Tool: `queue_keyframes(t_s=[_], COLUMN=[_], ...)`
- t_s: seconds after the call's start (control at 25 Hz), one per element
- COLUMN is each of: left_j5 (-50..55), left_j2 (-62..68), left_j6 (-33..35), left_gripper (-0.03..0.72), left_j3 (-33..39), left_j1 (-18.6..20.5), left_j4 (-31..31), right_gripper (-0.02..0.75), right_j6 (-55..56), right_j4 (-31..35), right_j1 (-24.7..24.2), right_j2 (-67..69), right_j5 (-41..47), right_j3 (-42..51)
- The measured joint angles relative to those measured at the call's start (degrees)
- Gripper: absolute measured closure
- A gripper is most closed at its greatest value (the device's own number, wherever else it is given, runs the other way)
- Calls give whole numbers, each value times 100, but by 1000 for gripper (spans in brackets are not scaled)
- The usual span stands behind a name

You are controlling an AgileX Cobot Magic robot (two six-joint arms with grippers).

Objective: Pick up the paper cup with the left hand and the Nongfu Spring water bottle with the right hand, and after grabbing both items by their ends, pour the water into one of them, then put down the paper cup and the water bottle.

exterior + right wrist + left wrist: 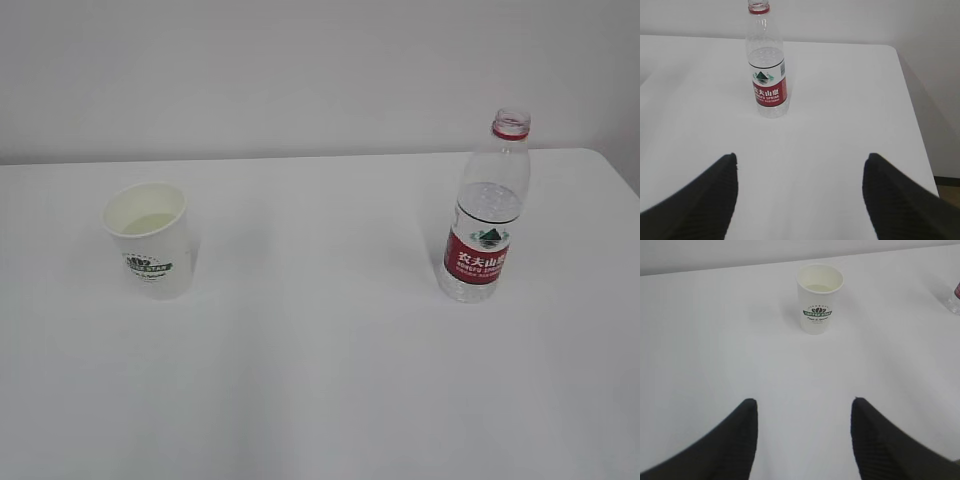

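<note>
The white paper cup [150, 238] with its dark green logo stands upright on the left of the white table, and liquid shows at its bottom. In the left wrist view the paper cup [819, 298] is well ahead of my left gripper [804, 402], which is open and holds nothing. The uncapped Nongfu Spring water bottle [487, 210] stands upright on the right, with water in its lower part. The right wrist view has the water bottle [766, 65] far ahead and a little left of my open, empty right gripper [801, 157]. Neither arm appears in the exterior view.
The table's [320, 380] right edge [912, 107] runs well to the right of the bottle. A plain pale wall [300, 70] rises behind the table's back edge. A sliver of the bottle [955, 297] shows at the right border of the left wrist view.
</note>
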Motion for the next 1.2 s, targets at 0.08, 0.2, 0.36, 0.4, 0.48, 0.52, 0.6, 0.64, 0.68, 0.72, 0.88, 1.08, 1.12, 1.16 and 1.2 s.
queue_keyframes(t_s=[0.08,0.2,0.36,0.4,0.48,0.52,0.6,0.64,0.68,0.72,0.88,1.08,1.12,1.16,1.2], left_j5=[-3,-3,-3,-3,-3,-3,-3,-3,-3,-3,18,18,18,18,18], left_j2=[0,0,0,0,0,0,0,0,0,0,0,0,0,0,0], left_j6=[0,0,9,9,9,9,9,9,9,9,9,9,9,9,9], left_gripper=[267,271,274,274,276,276,278,278,278,278,278,278,279,284,289], left_j3=[22,34,44,44,66,66,72,81,81,81,124,136,136,136,136], left_j1=[0,0,0,0,0,0,0,0,0,0,0,0,0,0,0], left_j4=[0,40,130,139,152,152,198,210,234,235,334,344,344,345,345], right_gripper=[148,148,148,148,148,148,148,148,148,148,148,148,148,148,148], right_j6=[0,0,0,0,0,0,0,0,0,0,-33,-33,-33,-33,-33], right_j4=[0,0,-3,-3,-3,-3,-12,-15,-38,-48,-57,-57,-57,-57,-57], right_j1=[0,0,0,0,0,0,0,0,0,0,0,0,0,0,0], right_j2=[0,0,0,0,0,0,0,0,0,0,0,0,0,0,0], right_j5=[0,0,0,0,0,0,52,94,126,137,159,162,162,162,162], right_j3=[10,9,9,9,9,9,9,9,9,9,9,9,9,9,9])
